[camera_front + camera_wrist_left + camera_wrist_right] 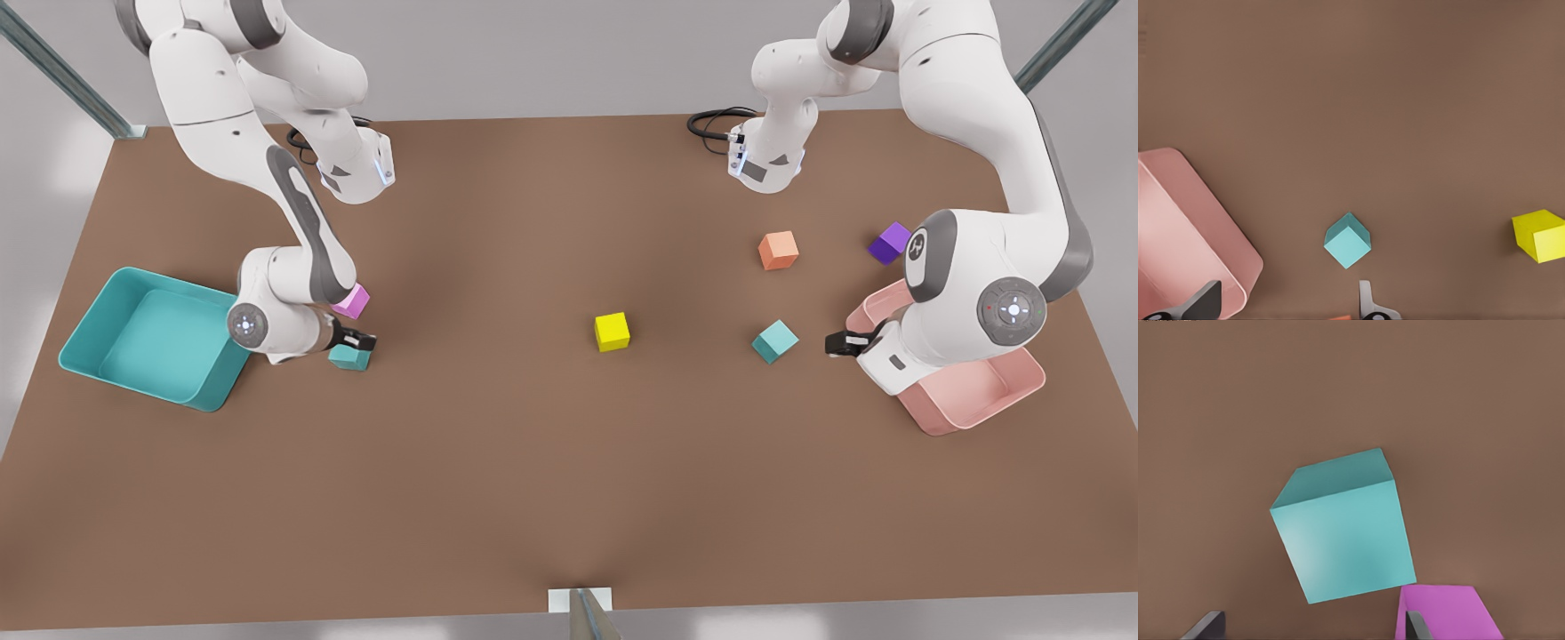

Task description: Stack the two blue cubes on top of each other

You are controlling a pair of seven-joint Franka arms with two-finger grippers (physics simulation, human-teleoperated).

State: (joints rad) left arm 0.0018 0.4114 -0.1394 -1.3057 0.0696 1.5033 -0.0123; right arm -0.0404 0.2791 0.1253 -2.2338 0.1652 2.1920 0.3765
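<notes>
One blue cube (775, 341) lies at the front view's right, just in front of my left gripper (840, 342). In the left wrist view this cube (1347, 240) sits beyond the fingertips, and the left gripper (1285, 303) is open with nothing between its fingers. The other blue cube (348, 358) rests at the front view's left, directly under my right gripper (360, 340). The right wrist view looks down on that cube (1345, 527), with the right gripper (1311, 628) open and one finger on each side, above it.
A magenta cube (353, 301) (1445, 613) lies close beside the left-hand blue cube. A yellow cube (612, 331) (1540, 235) sits mid-table. An orange cube (778, 250) and a purple cube (889, 243) lie farther back right. A teal bin (78, 342) and a pink bin (978, 400) (1178, 227) flank the table.
</notes>
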